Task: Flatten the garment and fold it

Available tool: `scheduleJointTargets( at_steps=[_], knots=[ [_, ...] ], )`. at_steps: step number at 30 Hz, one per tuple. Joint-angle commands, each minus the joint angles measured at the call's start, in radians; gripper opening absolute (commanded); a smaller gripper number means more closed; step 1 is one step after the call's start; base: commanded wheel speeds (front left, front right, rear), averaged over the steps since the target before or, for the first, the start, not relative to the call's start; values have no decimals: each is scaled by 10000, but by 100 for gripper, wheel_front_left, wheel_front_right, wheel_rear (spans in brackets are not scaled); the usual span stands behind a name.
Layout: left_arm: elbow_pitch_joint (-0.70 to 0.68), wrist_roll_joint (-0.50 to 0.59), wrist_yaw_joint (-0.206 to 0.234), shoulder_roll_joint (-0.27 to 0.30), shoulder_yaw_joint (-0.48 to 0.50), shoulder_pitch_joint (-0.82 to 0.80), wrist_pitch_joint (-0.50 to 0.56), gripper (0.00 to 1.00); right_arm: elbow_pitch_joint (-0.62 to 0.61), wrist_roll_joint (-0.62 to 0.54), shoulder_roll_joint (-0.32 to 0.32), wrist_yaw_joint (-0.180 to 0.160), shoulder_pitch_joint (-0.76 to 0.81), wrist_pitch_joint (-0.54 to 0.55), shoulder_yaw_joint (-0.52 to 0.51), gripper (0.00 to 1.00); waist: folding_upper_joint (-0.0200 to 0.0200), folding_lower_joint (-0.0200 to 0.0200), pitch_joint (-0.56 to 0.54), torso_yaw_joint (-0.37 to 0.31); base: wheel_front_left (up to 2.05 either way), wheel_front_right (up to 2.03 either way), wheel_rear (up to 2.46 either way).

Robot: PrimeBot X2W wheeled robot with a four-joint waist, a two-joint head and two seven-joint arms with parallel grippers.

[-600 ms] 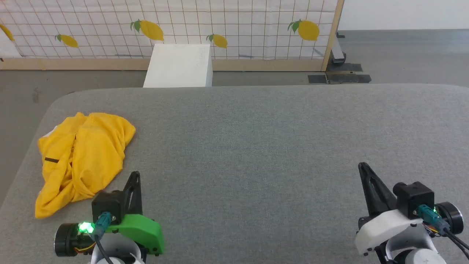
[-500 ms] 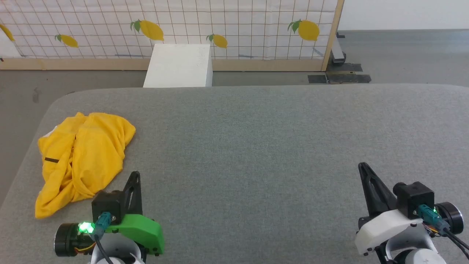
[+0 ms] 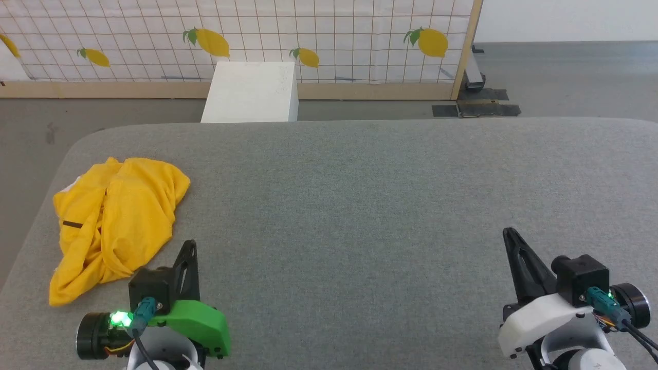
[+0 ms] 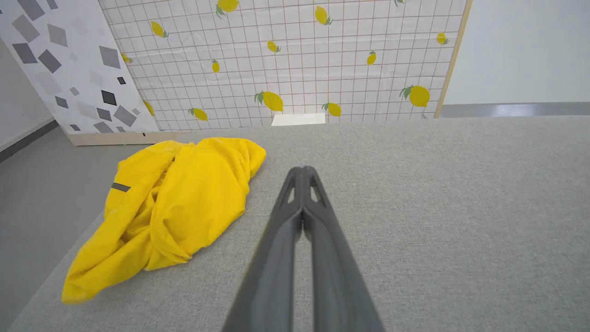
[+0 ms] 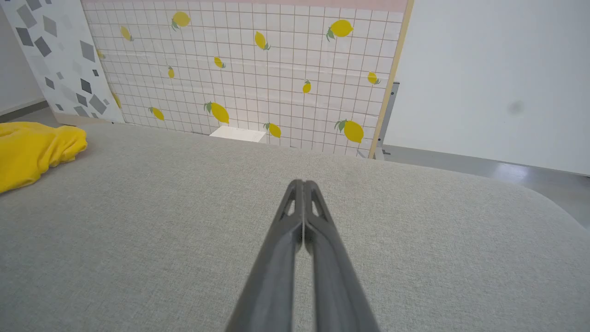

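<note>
The crumpled yellow shirt (image 3: 115, 226) looks soft and light, best pinched at an edge, while both grippers, left (image 3: 191, 245) and right (image 3: 509, 234), are clenched empty.

Left tool (image 3: 190, 244) wears a green shell (image 3: 200, 321), right tool (image 3: 508, 233) a white shell (image 3: 534, 316).

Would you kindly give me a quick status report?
Left gripper shut, empty. Right gripper shut, empty. Garment crumpled on table, left edge. Nothing in the way.
</note>
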Motion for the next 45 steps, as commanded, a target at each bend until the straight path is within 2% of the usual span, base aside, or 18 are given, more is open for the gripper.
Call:
scheduleJointTargets(
  at_steps=[1,3,4,30,45],
  knots=[
    [35,103,-9,-53,35,-156,14,0,22,-62,9,-19,-165,1,11,0,0,0,0,0,0,0,0],
    [35,103,-9,-53,35,-156,14,0,22,-62,9,-19,-165,1,11,0,0,0,0,0,0,0,0],
    [35,103,-9,-53,35,-156,14,100,22,-62,9,-19,-165,1,11,100,0,0,0,0,0,0,0],
    [-84,-219,-117,-6,-35,173,-449,100,-61,231,0,-3,149,-451,-511,100,0,0,-2,61,0,0,0],
    [-115,-407,-161,-13,34,315,-758,100,-99,275,1,-6,266,-762,-675,100,0,0,-55,574,0,0,0]
  ],
)
